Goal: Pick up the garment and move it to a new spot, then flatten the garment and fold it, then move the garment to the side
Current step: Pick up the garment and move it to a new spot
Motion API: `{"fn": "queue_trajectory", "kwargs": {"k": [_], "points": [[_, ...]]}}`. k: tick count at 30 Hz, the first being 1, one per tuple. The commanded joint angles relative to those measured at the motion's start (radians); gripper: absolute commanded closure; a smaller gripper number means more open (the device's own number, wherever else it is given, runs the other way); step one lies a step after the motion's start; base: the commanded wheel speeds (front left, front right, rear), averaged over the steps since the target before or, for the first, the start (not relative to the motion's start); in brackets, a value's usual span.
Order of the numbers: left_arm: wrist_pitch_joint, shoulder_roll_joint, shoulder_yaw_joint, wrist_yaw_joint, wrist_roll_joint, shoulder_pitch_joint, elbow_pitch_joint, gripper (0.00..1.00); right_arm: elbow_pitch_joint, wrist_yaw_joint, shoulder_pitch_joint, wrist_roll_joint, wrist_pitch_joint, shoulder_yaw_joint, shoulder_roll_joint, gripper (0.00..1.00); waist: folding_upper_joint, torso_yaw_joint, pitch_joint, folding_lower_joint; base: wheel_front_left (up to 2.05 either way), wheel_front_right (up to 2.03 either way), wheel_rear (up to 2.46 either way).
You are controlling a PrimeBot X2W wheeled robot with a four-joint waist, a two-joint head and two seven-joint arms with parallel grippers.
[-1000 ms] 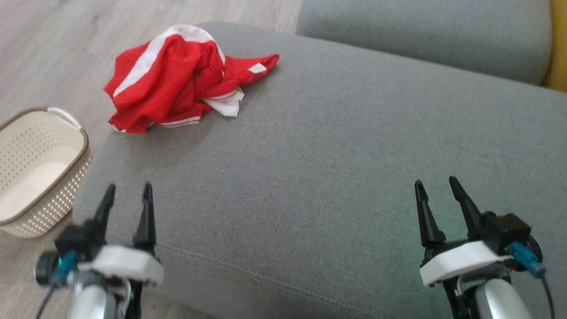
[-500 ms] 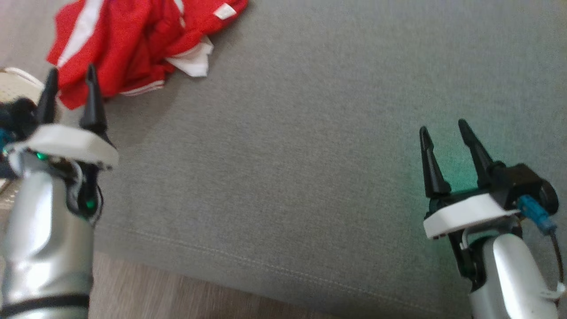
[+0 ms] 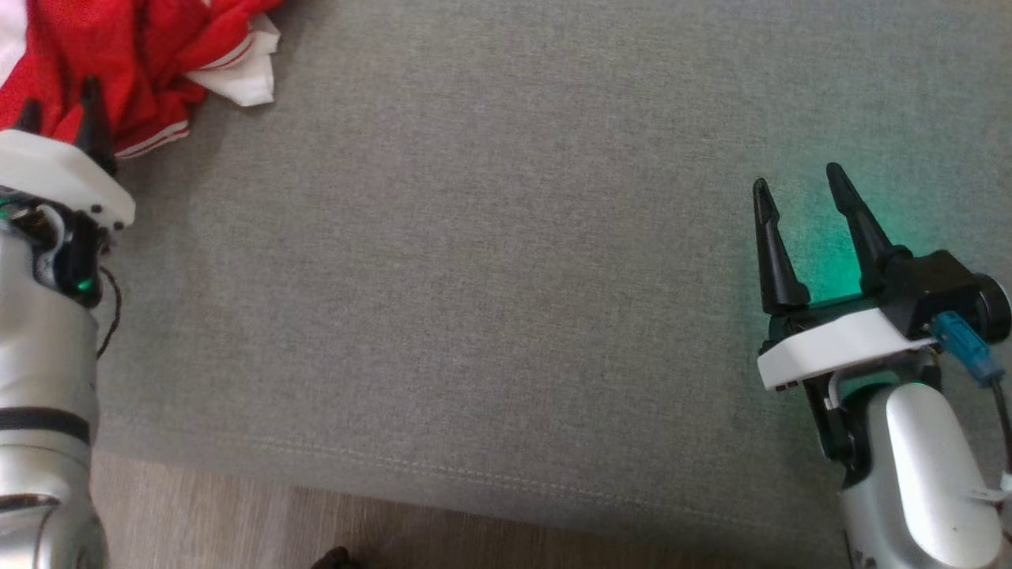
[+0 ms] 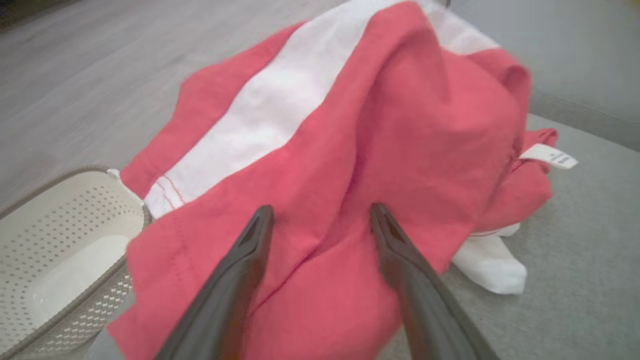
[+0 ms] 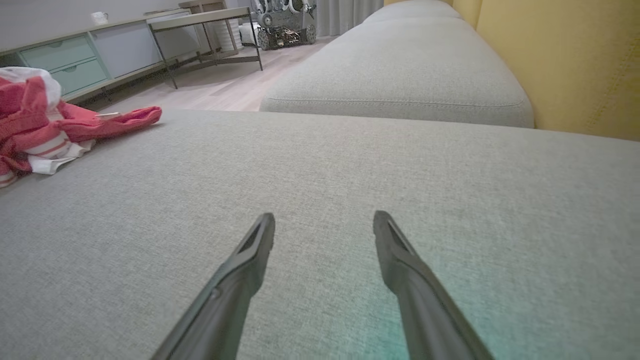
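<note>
I'm on the first step, the pick-up. The crumpled red-and-white cloth garment point(image 3: 118, 71) lies upper left of the head frame on the grey fabric cushion point(image 3: 474, 276). My left gripper point(image 4: 321, 209) hangs spread just over it. Next I'd sink into a fold and pinch. My right gripper point(image 3: 796, 175) hovers spread, lower right.

Head view: left gripper point(image 3: 62, 107) sits at the far left, arm stretched forward, silver left forearm point(image 3: 39, 371) running up the frame edge. Its fingers are parted in the left wrist view; tip contact is hard to judge. The right gripper point(image 3: 798, 180) is lower right, fingers parted, holding nothing, leaning slightly left above the right forearm point(image 3: 917, 474).
</note>
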Motion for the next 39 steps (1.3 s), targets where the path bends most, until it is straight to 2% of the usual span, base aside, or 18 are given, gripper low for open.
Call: {"fn": "queue_trajectory", "kwargs": {"k": [1, 2, 3, 4, 12, 17, 24, 33, 39], "points": [[0.008, 0.076, 0.026, -0.002, -0.005, -0.031, 0.001, 0.00, -0.038, 0.008, -0.024, -0.005, 0.002, 0.025, -0.001, 0.00, 0.0000, -0.008, 0.007, -0.0002, 0.00, 0.00, 0.00], [0.013, 0.082, 0.021, -0.003, -0.006, -0.040, 0.021, 0.49, -0.038, 0.008, -0.025, -0.004, 0.001, 0.024, -0.001, 0.00, 0.0000, -0.010, 0.008, -0.0002, 0.00, 0.00, 0.00], [0.016, 0.088, 0.010, -0.004, -0.001, -0.048, 0.037, 0.83, -0.038, 0.008, -0.026, -0.003, 0.001, 0.023, -0.001, 0.00, 0.0000, -0.011, 0.009, -0.0002, 0.00, 0.00, 0.00], [0.016, 0.093, 0.001, -0.004, 0.002, -0.054, 0.051, 1.00, -0.038, 0.008, -0.027, -0.001, 0.000, 0.021, -0.001, 0.00, 0.0000, -0.012, 0.009, -0.0002, 0.00, 0.00, 0.00], [-0.088, 0.148, -0.082, -0.006, 0.058, -0.087, 0.086, 1.00, -0.027, 0.008, -0.025, 0.012, -0.012, 0.009, -0.001, 0.00, 0.0000, -0.003, -0.020, -0.0002, 0.00, 0.00, 0.00], [-0.136, 0.186, -0.128, 0.009, 0.121, -0.103, 0.006, 1.00, -0.017, 0.008, -0.011, 0.021, -0.027, -0.009, -0.001, 0.00, 0.0000, 0.011, -0.075, -0.0002, 0.00, 0.00, 0.00], [-0.139, 0.208, -0.122, 0.028, 0.164, -0.006, -0.299, 1.00, -0.006, 0.008, 0.028, 0.050, -0.049, -0.040, -0.001, 0.00, 0.0000, 0.017, -0.188, -0.0002, 0.00, 0.00, 0.00], [-0.137, 0.187, -0.112, 0.044, 0.158, 0.253, -0.691, 1.00, -0.032, 0.008, 0.122, 0.102, -0.057, -0.071, -0.001, 0.00, 0.0000, -0.005, -0.327, -0.0002, 0.00, 0.00, 0.00], [-0.050, 0.164, -0.113, 0.083, 0.128, 0.466, -0.975, 1.00, -0.069, 0.008, 0.175, 0.118, -0.041, -0.066, -0.001, 0.00, 0.0000, -0.051, -0.376, -0.0002, 0.00, 0.00, 0.00]]}}
